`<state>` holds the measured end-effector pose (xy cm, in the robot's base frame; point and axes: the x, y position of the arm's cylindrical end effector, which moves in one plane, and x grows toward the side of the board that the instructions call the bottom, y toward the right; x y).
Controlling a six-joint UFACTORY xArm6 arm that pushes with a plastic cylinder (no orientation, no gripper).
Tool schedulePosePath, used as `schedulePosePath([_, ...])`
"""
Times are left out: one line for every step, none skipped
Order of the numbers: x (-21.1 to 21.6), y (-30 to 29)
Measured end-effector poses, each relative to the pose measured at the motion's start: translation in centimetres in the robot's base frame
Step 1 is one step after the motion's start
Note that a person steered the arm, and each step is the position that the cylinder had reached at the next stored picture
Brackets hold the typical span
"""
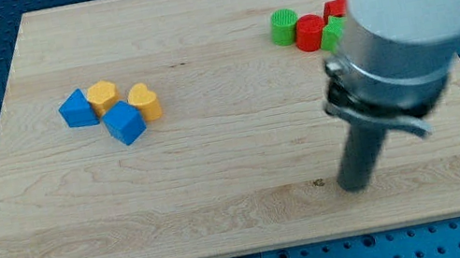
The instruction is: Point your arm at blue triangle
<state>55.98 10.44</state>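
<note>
The blue triangular plastic block [78, 109] lies on the pale wooden worktop [215, 151] in its left half, at the left end of a tight cluster of four blocks. Its shape is hard to read at this size: it looks like a low wedge with a peak toward the view's top and its broad base toward the view's bottom, but no clear long axis can be made out. Just to its right, touching or nearly so, sits an orange block [102, 96] of rounded, roughly pentagonal outline. Below that and to the right is a blue cube-like block [125, 123], turned so a corner faces the view's bottom, and beside it a second orange block [144, 101] with a rounded top. Well apart, near the worktop's upper right, stands another group: a green round ribbed block [284, 25], a red round block [310, 32], a red block [336, 7] and a green block [333, 34], the last two partly hidden by the arm so their shapes cannot be told. The arm's blurred white and grey body fills the upper right and is cut off by the frame's top. My tip [354, 187] moves low over bare wood at lower right, far from the blue triangle and below the red and green group. There are no jaws here, only the plain dark rod.
</note>
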Motion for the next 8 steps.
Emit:
schedulePosePath([-7.2, -2.6])
schedulePosePath([-12.2, -4.2])
schedulePosePath([-14.3, -6.1])
schedulePosePath([-20.4, -12.7])
schedulePosePath([-23.2, -22.3])
schedulePosePath([-22.9, -32.5])
schedulePosePath([-21.2, -35.3])
schedulePosePath([-21.0, -34.6])
